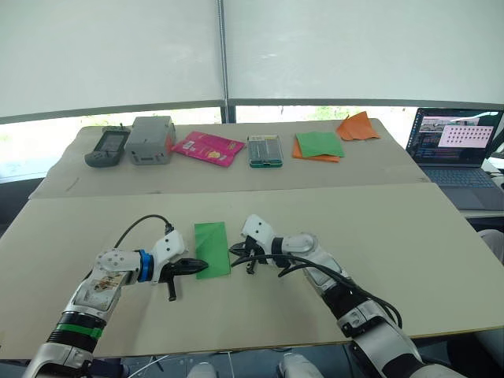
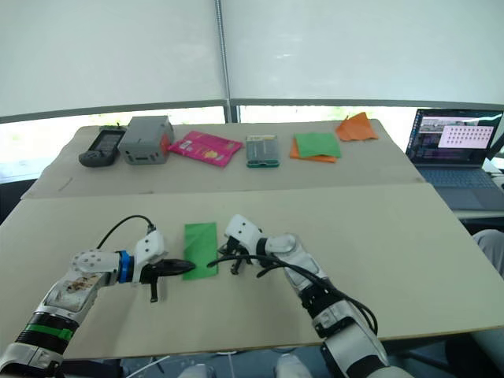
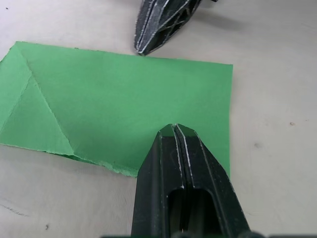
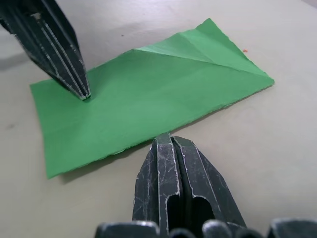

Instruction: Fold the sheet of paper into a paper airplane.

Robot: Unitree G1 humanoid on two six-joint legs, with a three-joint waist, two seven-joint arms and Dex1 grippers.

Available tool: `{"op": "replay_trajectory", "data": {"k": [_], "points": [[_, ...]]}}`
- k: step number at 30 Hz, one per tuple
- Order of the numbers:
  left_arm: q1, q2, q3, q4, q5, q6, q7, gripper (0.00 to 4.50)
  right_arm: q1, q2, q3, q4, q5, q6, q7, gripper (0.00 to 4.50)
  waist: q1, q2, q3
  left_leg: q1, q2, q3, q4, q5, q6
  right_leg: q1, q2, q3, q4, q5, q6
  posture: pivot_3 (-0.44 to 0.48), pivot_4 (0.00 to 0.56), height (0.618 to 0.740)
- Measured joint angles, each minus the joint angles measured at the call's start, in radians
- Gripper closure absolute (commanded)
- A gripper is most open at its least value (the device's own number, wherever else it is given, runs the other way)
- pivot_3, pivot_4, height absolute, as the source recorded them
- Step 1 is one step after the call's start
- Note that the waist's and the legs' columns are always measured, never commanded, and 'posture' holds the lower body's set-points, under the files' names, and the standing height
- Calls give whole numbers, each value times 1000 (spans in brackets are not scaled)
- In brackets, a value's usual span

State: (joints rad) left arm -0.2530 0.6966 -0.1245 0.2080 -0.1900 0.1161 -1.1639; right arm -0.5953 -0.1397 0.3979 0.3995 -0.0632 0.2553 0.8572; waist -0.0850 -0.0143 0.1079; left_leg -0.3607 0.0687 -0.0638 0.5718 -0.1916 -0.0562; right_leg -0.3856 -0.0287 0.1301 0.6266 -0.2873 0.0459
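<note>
The sheet of paper (image 1: 212, 248) lies flat on the beige table (image 1: 378, 236) as a long, narrow green strip folded lengthwise, with diagonal creases at its far end. My left gripper (image 1: 201, 267) is shut, and its tip rests on top of the paper's near part (image 3: 124, 99). My right gripper (image 1: 235, 250) is also shut, its tip at the paper's right long edge (image 4: 148, 94), touching or just short of it. The left wrist view has the right gripper's fingertips (image 3: 148, 39) at the opposite edge. Nothing is held between either pair of fingers.
Along the back table stand a black handheld device (image 1: 106, 147), a grey box (image 1: 151, 139), a pink packet (image 1: 208, 148), a green-rimmed case (image 1: 264, 150), a green sheet on orange paper (image 1: 319, 145) and crumpled orange paper (image 1: 357, 127). An open laptop (image 1: 457, 142) sits at the right.
</note>
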Motion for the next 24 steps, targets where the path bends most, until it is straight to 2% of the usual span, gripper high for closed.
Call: {"op": "replay_trajectory", "data": {"k": [17,24], "points": [[-6,0,0,-2,0,0,0,4500,-24,-11,-30,-39,10,82,-17,4485,6,-2,5,-3,0,0,0,0,0,-2,0,0,0,0,0,0,150,740],[-7,0,-1,-2,0,0,3,4500,-32,27,-31,-15,10,81,-24,4485,8,-2,5,-3,0,0,0,0,0,-2,0,0,-1,0,0,0,150,740]]}}
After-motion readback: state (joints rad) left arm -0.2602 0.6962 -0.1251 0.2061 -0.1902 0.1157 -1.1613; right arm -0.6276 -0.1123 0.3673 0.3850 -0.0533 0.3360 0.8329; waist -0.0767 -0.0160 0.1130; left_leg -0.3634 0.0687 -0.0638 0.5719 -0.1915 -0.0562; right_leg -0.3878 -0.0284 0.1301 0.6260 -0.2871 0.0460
